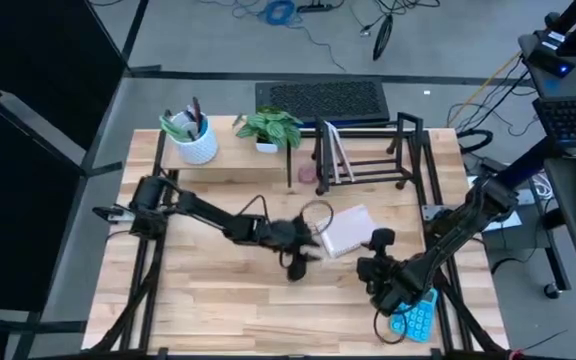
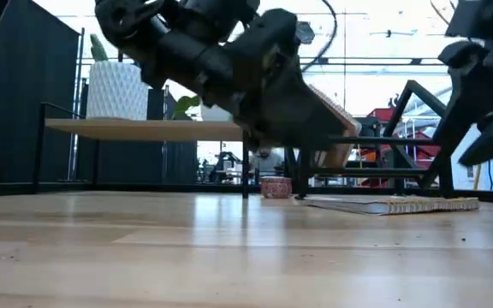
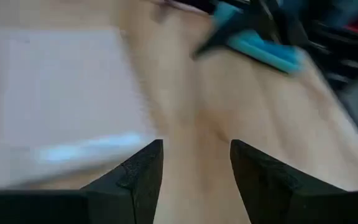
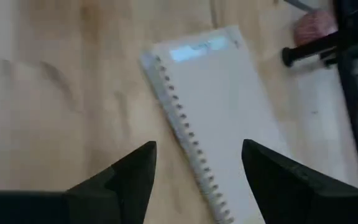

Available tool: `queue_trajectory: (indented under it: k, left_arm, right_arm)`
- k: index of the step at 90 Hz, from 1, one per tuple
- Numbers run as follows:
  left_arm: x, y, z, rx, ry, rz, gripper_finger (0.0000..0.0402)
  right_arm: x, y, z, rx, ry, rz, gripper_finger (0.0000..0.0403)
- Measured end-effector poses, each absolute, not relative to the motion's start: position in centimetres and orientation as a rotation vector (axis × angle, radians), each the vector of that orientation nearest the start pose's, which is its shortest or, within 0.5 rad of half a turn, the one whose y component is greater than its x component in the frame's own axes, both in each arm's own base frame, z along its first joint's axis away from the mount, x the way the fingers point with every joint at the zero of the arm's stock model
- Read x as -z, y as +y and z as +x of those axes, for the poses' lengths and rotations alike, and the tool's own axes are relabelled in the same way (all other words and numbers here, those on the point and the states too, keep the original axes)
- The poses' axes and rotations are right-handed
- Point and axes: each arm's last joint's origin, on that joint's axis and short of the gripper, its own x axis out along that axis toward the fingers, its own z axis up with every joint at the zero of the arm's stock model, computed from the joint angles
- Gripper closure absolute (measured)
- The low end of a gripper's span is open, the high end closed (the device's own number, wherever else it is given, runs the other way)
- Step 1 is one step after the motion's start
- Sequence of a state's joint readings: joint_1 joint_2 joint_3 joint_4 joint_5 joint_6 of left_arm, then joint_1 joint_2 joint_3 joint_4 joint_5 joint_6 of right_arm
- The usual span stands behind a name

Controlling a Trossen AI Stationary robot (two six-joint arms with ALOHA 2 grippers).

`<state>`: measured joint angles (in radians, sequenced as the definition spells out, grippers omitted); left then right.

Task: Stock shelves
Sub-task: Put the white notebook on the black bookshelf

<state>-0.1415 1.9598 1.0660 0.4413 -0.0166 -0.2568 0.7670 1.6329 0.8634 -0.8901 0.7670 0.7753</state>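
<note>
Pale-wood riser shelf (image 1: 233,160) and black wire rack (image 1: 368,155) at table's back, rack part-stocked; white spiral notebook (image 1: 346,230) still flat mid-table. Left gripper (image 1: 311,248) beside it, right gripper (image 1: 376,268) near, both open, empty

Two slim black jointed arms, thin looping cable on the left arm (image 1: 218,220), dark wedge-shaped, seemingly matte jaws

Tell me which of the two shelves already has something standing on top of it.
Both: a white pot of tools and a leafy plant stand on the pale-wood riser shelf's flat top. The black wire rack carries a notebook standing on its bars.
</note>
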Motion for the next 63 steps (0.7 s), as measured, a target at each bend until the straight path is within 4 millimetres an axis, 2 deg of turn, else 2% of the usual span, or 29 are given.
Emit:
queue_trajectory:
  k: [15,29,39,48,63]
  left_arm:
    - [-14.4,-2.7,41.4,-0.040,0.454,-0.169,0.0228]
    - [-11.4,-1.0,42.5,-0.101,0.522,-0.178,0.0228]
    - [-9.8,-0.9,43.1,-0.116,0.544,-0.217,0.0228]
    - [-9.1,-1.3,43.7,-0.073,0.540,-0.251,0.0228]
    - [-8.4,-3.1,43.8,0.010,0.568,-0.249,0.0228]
  right_arm:
    - [-12.6,14.5,18.9,0.443,1.010,-0.500,0.0181]
    - [-11.3,14.0,19.0,0.425,1.005,-0.505,0.0181]
    - [-11.2,13.8,19.2,0.428,1.015,-0.523,0.0181]
    - [-11.1,13.8,19.2,0.408,1.029,-0.560,0.0181]
    - [-11.1,13.7,19.3,0.336,1.075,-0.654,0.0181]
